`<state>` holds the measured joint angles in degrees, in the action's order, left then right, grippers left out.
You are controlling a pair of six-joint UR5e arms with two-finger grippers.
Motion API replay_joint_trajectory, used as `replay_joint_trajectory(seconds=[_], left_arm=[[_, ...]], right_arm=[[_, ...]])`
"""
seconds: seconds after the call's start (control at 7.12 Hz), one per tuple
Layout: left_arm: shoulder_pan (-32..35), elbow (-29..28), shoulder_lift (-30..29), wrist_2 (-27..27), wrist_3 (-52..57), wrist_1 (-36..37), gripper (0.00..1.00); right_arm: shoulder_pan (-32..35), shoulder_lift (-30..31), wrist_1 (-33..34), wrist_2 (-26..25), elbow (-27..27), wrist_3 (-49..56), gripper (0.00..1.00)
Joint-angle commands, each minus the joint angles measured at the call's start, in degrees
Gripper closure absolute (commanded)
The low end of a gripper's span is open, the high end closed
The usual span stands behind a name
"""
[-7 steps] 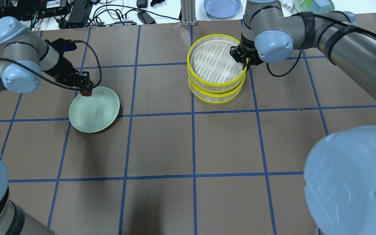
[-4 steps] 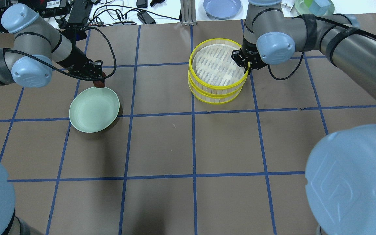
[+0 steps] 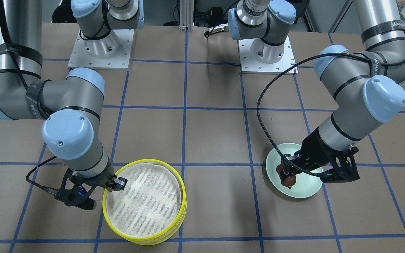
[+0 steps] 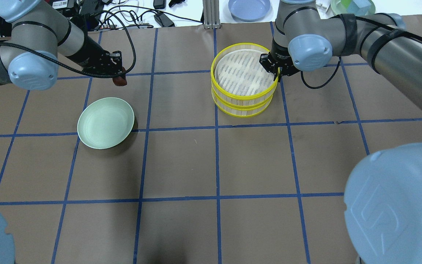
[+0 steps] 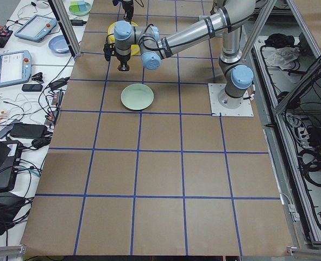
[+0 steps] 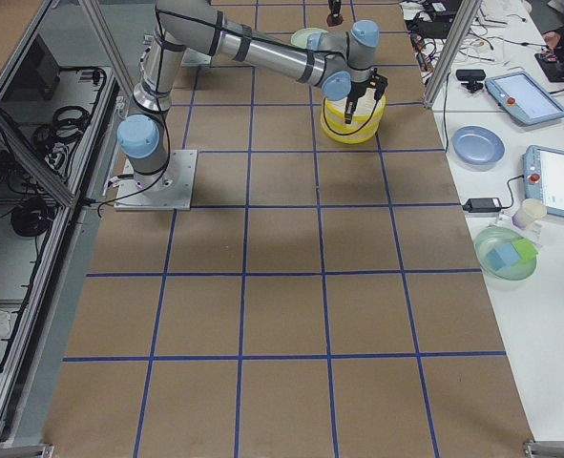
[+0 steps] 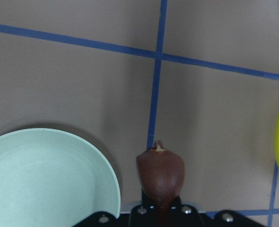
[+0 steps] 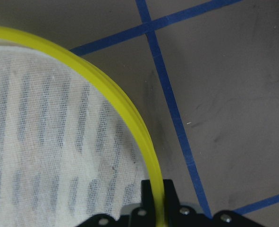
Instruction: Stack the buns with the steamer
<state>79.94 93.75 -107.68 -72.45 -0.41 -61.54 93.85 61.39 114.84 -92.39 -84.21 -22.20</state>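
My left gripper [image 4: 119, 76] is shut on the dark reddish-brown bun [image 4: 120, 81] and holds it in the air past the far right rim of the pale green plate [image 4: 105, 123], which holds nothing. The bun also shows in the left wrist view [image 7: 160, 171], over a blue tape cross. My right gripper [image 4: 277, 74] is shut on the right rim of the top tray of the yellow-rimmed steamer stack [image 4: 233, 96]. Its cloth liner is bare. The right wrist view shows the pinched rim [image 8: 106, 80]. The cream-yellow bun is hidden or out of view.
A blue plate [image 4: 249, 8] and a green bowl [image 4: 353, 6] sit on the white bench beyond the table's far edge, with cables and power bricks [image 4: 86, 16] at the far left. Blue tape lines grid the brown table.
My left gripper has lifted the brown bun off the plate's far rim and carried it farther away and to the right. My right gripper and the steamer's top tray have barely moved.
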Motion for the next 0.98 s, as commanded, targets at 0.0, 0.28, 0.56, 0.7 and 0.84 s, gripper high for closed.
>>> replay_joint_trajectory(seconds=[0.0, 0.28, 0.56, 0.7, 0.84], left_arm=[[1.53, -1.20, 0.11, 3.18, -4.75, 0.02, 1.00], [4.78, -1.29, 0.02, 3.02, -7.05, 0.63, 1.00], [7.76, -1.29, -0.16, 3.11, -13.08, 1.42, 1.00], [10.65, -1.37, -1.03, 3.28, -21.56, 6.56, 1.00], [13.20, -1.20, -2.08, 5.46, -28.17, 10.61, 1.00]], right_arm=[[0.10, -0.04, 0.11, -0.25, -0.43, 0.14, 0.88], [0.02, -0.04, 0.12, -0.34, -0.43, 0.23, 0.69], [0.02, 1.62, 0.03, -1.65, -0.26, 1.01, 0.14], [-0.16, 4.07, -0.75, -1.57, 0.18, 1.63, 0.04], [-0.25, 8.61, -6.85, -0.70, 0.27, 4.59, 0.01]])
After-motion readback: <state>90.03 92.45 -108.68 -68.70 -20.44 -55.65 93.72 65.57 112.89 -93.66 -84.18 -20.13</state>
